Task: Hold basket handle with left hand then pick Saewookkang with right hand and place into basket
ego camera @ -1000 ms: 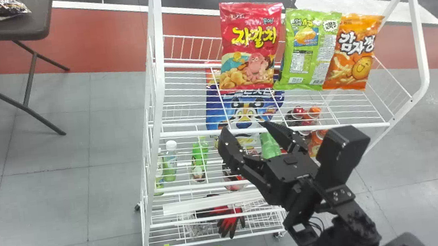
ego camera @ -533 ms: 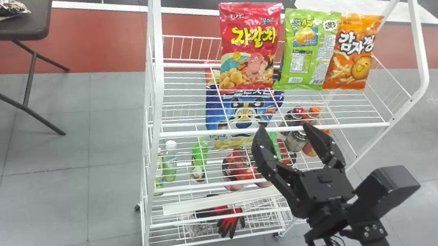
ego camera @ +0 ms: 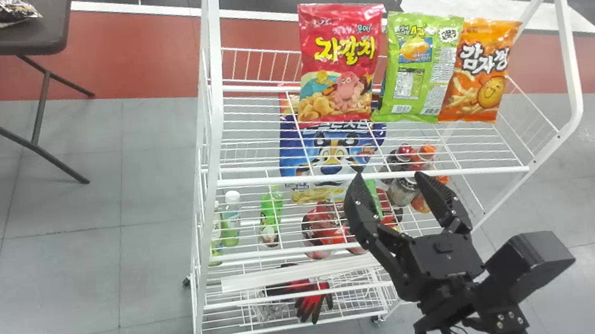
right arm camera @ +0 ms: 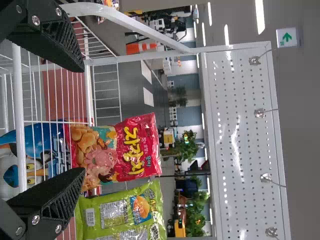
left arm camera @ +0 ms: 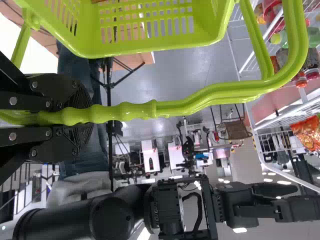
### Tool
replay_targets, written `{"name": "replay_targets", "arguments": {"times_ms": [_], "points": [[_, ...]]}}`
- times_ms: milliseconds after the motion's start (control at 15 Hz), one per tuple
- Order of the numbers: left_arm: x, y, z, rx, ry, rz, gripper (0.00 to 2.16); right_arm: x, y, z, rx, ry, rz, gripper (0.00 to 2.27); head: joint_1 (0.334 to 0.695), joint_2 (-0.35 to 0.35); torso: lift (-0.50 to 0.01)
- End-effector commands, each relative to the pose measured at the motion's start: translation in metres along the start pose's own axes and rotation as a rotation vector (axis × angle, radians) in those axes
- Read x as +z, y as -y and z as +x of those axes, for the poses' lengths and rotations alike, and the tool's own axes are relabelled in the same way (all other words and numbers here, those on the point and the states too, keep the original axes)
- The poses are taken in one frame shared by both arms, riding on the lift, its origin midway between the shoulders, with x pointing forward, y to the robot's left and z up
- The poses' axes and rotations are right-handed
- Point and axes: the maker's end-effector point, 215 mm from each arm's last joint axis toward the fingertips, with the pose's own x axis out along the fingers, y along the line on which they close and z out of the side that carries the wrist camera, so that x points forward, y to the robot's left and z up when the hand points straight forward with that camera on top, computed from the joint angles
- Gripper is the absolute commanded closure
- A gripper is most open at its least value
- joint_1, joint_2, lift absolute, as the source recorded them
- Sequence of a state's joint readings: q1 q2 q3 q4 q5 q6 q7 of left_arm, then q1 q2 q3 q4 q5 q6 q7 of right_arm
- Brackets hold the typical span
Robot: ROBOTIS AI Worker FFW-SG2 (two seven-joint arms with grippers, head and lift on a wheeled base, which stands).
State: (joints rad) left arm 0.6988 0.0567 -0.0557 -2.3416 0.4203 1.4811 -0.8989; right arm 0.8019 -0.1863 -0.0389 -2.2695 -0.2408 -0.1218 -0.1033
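Saewookkang is presumably why the right tool (ego camera: 389,175) stands open before the rack (ego camera: 276,180); the left tool (left arm camera: 89,114) grips the basket handle (left arm camera: 192,104), likely for steadiness.

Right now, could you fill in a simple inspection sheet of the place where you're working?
Surface: white wire rack, its upper shelf holding red, green and orange snack bags.
Job's things: green basket; I can't tell which bag is Saewookkang.
Clutter: bottles and gloves lower in the rack.
Grippers: left fingers closed around the basket handle; right fingers open, empty.
Cables: black loops near the right wrist.
Surroundings: dark folding table.
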Motion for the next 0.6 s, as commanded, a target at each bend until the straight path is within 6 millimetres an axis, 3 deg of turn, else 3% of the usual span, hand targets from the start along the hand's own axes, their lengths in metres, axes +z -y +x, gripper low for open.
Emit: {"name": "replay_targets", "arguments": {"times_ms": [0,533], "points": [[-0.0008,0.0008,-0.0006,0.001,0.0,0.002,1.82,-0.0008,-0.0014,-0.0011,0.002,-0.002,0.004,0.11,0.695,-0.35,-0.019],[-0.0017,0.0002,-0.0021,0.01,0.002,0.003,1.82,0.0022,-0.0027,-0.0015,-0.01,0.009,0.01,0.11,0.695,-0.35,-0.019]]}}
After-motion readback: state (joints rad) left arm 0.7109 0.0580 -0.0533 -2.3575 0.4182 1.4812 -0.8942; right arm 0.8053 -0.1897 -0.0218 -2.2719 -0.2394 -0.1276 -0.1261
